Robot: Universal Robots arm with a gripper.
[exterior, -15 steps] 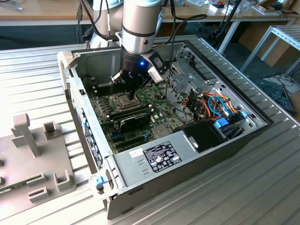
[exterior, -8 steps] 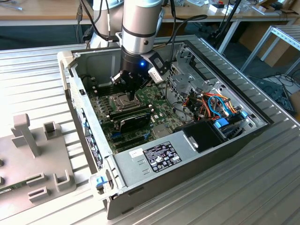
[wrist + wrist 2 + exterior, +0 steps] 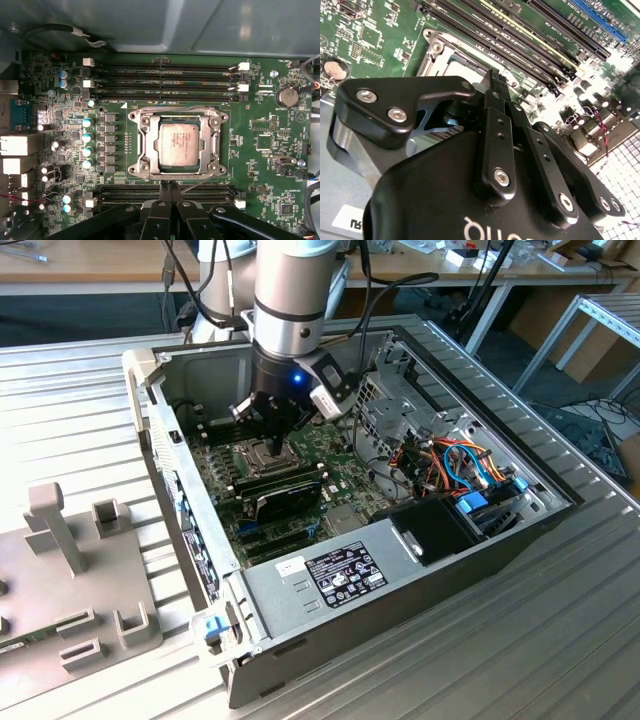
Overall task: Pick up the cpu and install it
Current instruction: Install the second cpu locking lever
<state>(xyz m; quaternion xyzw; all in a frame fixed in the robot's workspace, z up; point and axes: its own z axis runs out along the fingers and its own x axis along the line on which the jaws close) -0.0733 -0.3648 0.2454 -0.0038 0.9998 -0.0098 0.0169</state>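
Cpu (image 3: 177, 144) seated flat within socket frame (image 3: 144, 145) on green motherboard (image 3: 260, 165). Gripper (image 3: 169, 186): fingers pressed together, nothing held, tips just beside frame edge, near memory slots (image 3: 210, 192). In exterior view, gripper (image 3: 272, 437) sits upper-centre, slightly left.

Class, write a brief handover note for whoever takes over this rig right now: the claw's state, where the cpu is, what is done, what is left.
Claw: shut, fingertips together, nothing between them; it hangs just beside the socket frame.
Cpu: lying flat in the socket inside that frame, on the green motherboard, apart from the claw.
Done: the cpu sits in its socket.
Left: whether the frame is latched down I cannot tell; check it.
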